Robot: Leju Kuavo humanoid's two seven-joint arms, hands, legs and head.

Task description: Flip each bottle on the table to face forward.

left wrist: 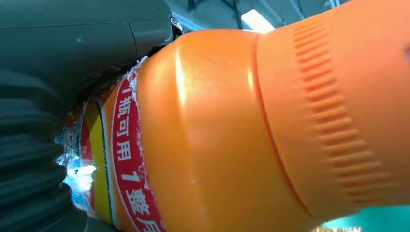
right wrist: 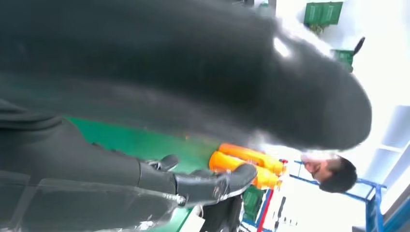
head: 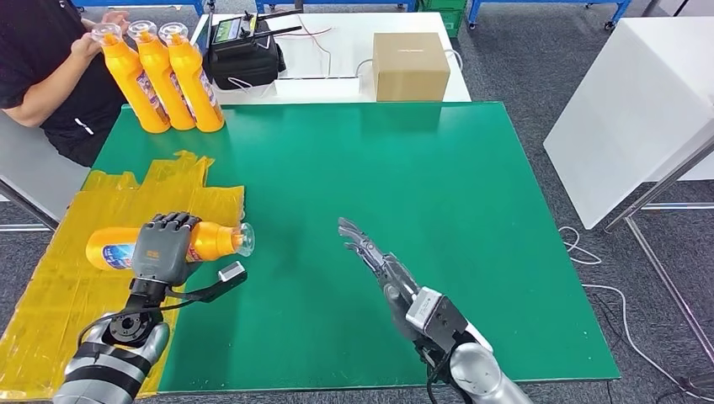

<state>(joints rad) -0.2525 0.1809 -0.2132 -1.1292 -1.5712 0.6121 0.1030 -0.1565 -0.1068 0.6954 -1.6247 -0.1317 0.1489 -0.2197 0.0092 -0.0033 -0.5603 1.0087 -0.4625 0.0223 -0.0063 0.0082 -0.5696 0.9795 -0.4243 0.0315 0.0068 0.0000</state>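
- The bottle (head: 160, 242) is held on its side above the yellow sheet (head: 50, 295) at the near left of the green mat (head: 421, 210), its clear cap (head: 245, 238) pointing towards the mat's middle.
- The left hand (head: 164, 246) is wrapped over the bottle's middle, fingers curled round it; the left wrist view shows the orange body and red-edged label (left wrist: 128, 159) pressed close against the palm.
- I judge this bottle to be mid-handling: gripped, but not yet stood up or set with the others.
- The right hand (head: 370, 252) hovers over the bare mat with fingers stretched out and apart, holding nothing.
- Three bottles (head: 160, 76) stand upright in a tight row at the far left corner, a person's hands behind them; these look finished, though their labels are too small to confirm which way they face.
- Beyond the mat sit a cardboard box (head: 410, 66) and a black case (head: 244, 55).
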